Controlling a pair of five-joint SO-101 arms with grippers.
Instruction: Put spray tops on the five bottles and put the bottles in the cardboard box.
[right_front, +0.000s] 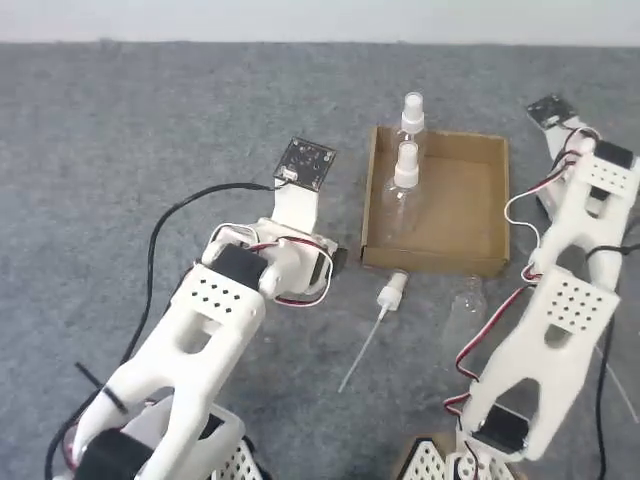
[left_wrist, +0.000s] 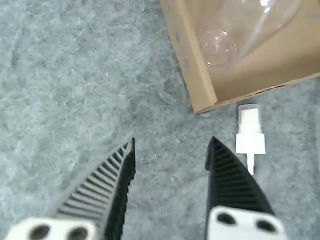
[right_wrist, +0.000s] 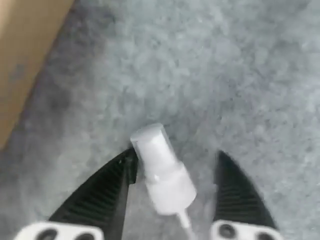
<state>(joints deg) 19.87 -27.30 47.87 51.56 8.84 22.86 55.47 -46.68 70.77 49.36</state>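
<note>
Since the spray top (right_wrist: 162, 175) lies flat on the grey carpet (right_wrist: 225, 60) with its cap end pointing away from the wrist and its tube trailing back, its long axis runs along the gap of the right gripper (right_wrist: 175, 156). That gripper's fingers are spread on either side, one close against the top. The cardboard box (right_wrist: 25, 60) lies just beside. The left gripper (left_wrist: 171, 141), also spread and empty, sits near a box corner beside a second spray top (left_wrist: 250, 132). The right arm appears better placed to pinch.
</note>
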